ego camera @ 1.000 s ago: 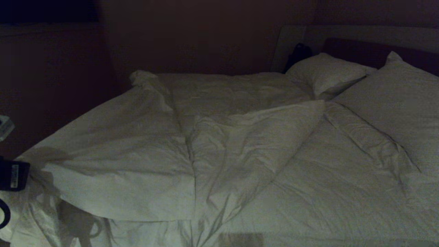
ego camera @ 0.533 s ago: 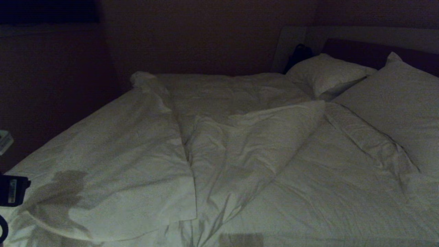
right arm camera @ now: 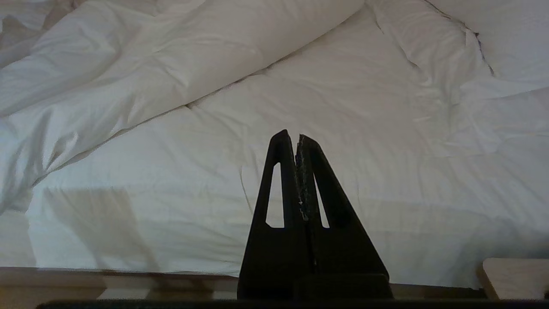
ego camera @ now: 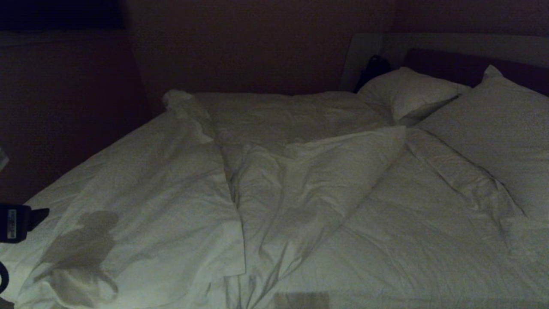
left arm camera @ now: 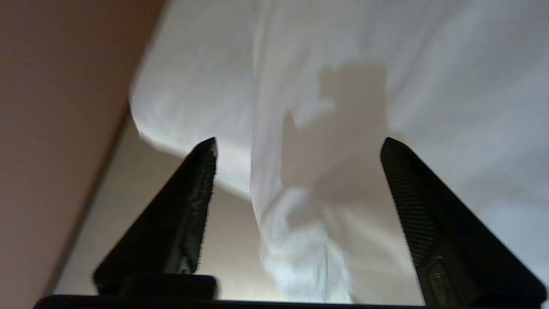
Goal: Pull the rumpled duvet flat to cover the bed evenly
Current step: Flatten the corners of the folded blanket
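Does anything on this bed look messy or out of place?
Yes. The duvet is still rumpled: a thick fold runs diagonally across the middle of the bed, leaving flat sheet bare below the pillows.

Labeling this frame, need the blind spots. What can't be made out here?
- Left gripper: head view's left edge cuts off all but a dark part; wrist view shows it open.
- Duvet: near-left corner blurred in left wrist view.
- Bed: far side hidden by bedding, foot end cut by head view's edge.
- Dark object beside far pillow: too dim to identify.
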Controlling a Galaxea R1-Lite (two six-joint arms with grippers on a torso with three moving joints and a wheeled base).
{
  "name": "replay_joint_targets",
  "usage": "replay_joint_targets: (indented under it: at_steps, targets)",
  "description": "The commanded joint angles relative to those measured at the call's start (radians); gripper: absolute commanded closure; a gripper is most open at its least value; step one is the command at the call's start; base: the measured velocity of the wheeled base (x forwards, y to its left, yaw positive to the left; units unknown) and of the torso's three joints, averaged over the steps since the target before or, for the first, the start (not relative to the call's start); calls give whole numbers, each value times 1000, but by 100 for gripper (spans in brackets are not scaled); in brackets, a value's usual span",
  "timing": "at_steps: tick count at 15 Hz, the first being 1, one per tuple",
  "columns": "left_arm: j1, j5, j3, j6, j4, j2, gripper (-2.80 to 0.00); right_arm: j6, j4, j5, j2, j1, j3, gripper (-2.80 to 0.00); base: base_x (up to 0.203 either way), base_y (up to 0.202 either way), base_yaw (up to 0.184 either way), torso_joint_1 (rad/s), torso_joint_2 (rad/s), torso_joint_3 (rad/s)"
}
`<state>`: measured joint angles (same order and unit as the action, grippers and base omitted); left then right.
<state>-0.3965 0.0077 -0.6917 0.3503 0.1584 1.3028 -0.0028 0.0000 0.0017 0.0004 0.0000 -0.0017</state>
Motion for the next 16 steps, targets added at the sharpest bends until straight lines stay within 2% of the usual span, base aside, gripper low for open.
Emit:
replay_joint_targets:
  at_steps: [1,2,3,4,7,10,14,16]
  targets:
    - [58,0,-12,7,24,5,-280,0,0,0,1,1,0,0,0,0,0,0,0,0]
    - [103,0,-26,10,27,12,-280,0,0,0,0,2,0,0,0,0,0,0,0,0]
    - [116,0,-35,12,29,18,-268,0,0,0,0,2,0,0,0,0,0,0,0,0]
    - [131,0,-43,12,29,25,0,0,0,0,1,0,0,0,0,0,0,0,0,0]
    - [308,-2,-98,2,30,94,0,0,0,0,1,0,0,0,0,0,0,0,0,0]
    - [427,-6,-157,-34,31,207,0,0,0,0,0,0,0,0,0,0,0,0,0,0]
    - [605,-28,-299,-82,32,441,0,0,0,0,1,0,0,0,0,0,0,0,0,0]
    - [666,-20,-379,-99,27,532,0,0,0,0,0,0,0,0,0,0,0,0,0,0]
